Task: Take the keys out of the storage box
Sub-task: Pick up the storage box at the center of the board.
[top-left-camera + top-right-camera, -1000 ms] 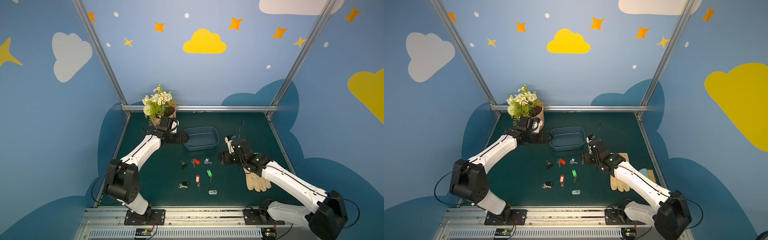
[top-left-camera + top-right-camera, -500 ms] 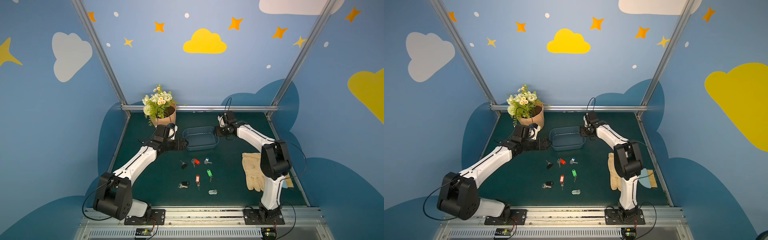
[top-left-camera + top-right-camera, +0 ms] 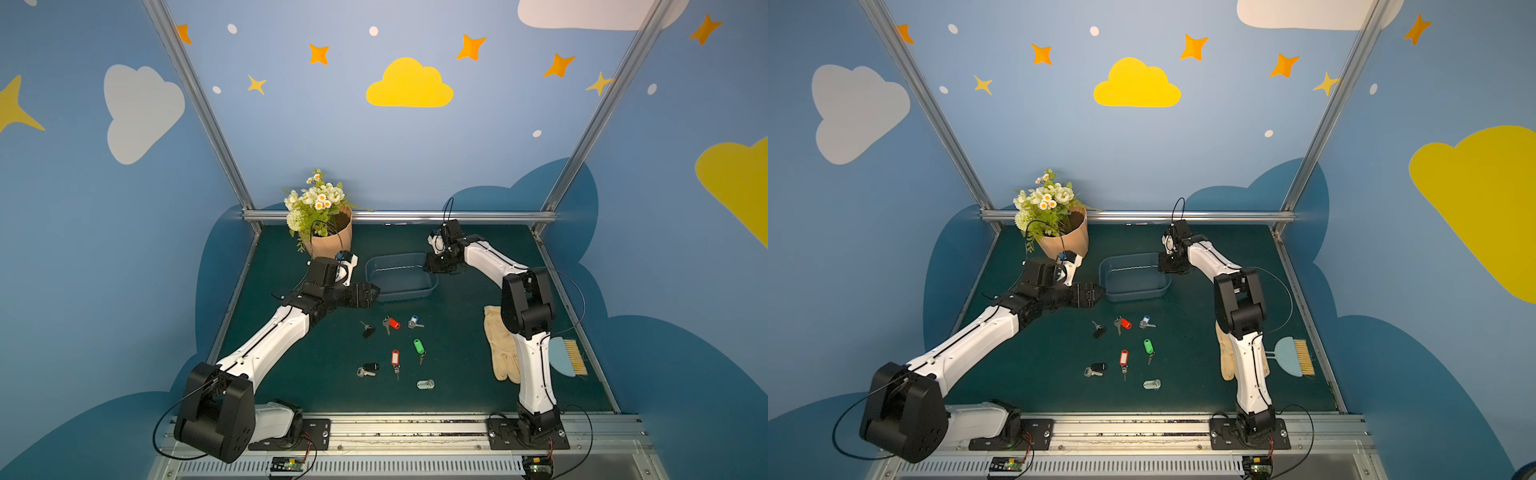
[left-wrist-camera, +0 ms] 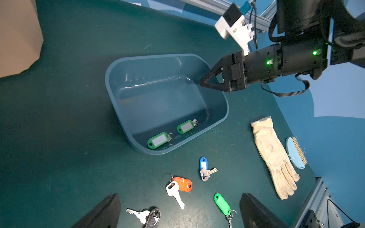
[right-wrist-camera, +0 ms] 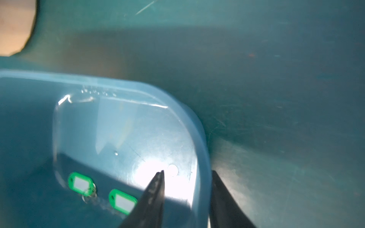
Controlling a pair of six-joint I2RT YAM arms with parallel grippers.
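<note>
my right tool [image 5: 187, 171], parted, straddles the right wall of the storage box [image 5: 201, 142]; the green-tagged keys [image 5: 81, 182] lie inside along its near wall (left tool [image 3: 368, 295] gapes alongside).

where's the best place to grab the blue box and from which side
Probably the thin upright wall at its short end beside the right gripper, from above, one finger inside and one outside. The box looks too wide to span, and the two green-tagged keys lie along a long wall, clear of that spot.
</note>
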